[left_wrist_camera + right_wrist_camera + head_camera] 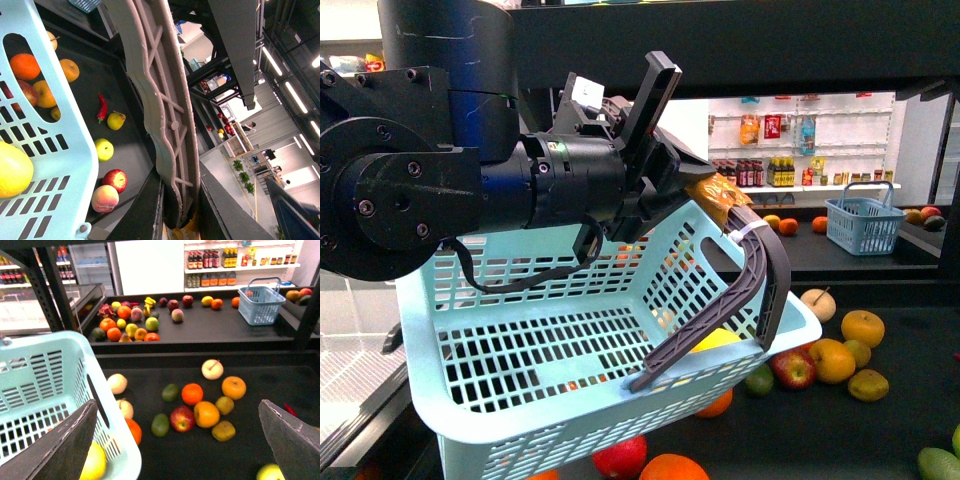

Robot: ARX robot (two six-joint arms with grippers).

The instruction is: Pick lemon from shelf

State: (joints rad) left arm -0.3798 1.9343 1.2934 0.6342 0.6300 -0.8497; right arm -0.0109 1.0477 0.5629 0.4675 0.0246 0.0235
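Locating lemon [716, 340]: inside the light blue basket [520, 300], down in its low corner on the right-arm side, against the slatted wall.
Lemon look: bright yellow, smooth skin. Front view shows only a slice of it behind the grey handle [760, 290]. Left wrist view shows it larger, cut off by the picture edge. Right wrist view shows a bit of it at the basket wall, partly hidden by a finger.
Lemon vs shelf [890, 440]: off the deck, apart from the loose fruit.
Basket: tilted, hanging from the handle above the lower black deck.
Handle: raised over the basket's right-arm side, with its top running into the left gripper [705, 190].
Left gripper jaws: clenched on the top of the handle, orange pad pressed against it.
Right gripper [177, 407]: jaws released and spread wide, grasping nothing. It hovers over the lower deck just beside the basket.
Shelf build: matte black decks and black uprights, one deck in front and another behind it.
Loose fruit, lower deck: orange [192, 394], red apple [182, 418], pale round fruit [212, 369] and some green ones, scattered near and beyond the basket.
Chilli [101, 107]: red, lying on the deck among yellow fruit, seen in the left wrist view.
Far deck: fruit cluster [131, 322] toward one end, second blue basket [260, 305] upright toward the other, well apart.
Background: white racks [212, 260] with bottles.
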